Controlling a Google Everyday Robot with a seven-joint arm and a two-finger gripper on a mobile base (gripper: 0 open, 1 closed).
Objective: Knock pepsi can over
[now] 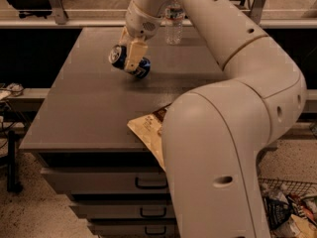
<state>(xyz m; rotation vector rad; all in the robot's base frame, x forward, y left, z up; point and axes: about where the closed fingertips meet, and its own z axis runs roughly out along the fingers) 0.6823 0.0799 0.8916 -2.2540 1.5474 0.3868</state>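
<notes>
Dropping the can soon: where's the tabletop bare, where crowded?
The gripper, opening around the tilted can, hangs over the table. Bare: everything left of the can in view, and the strip between can and snack bag. Crowded: the back edge by the bottle, front right under the arm.
</notes>
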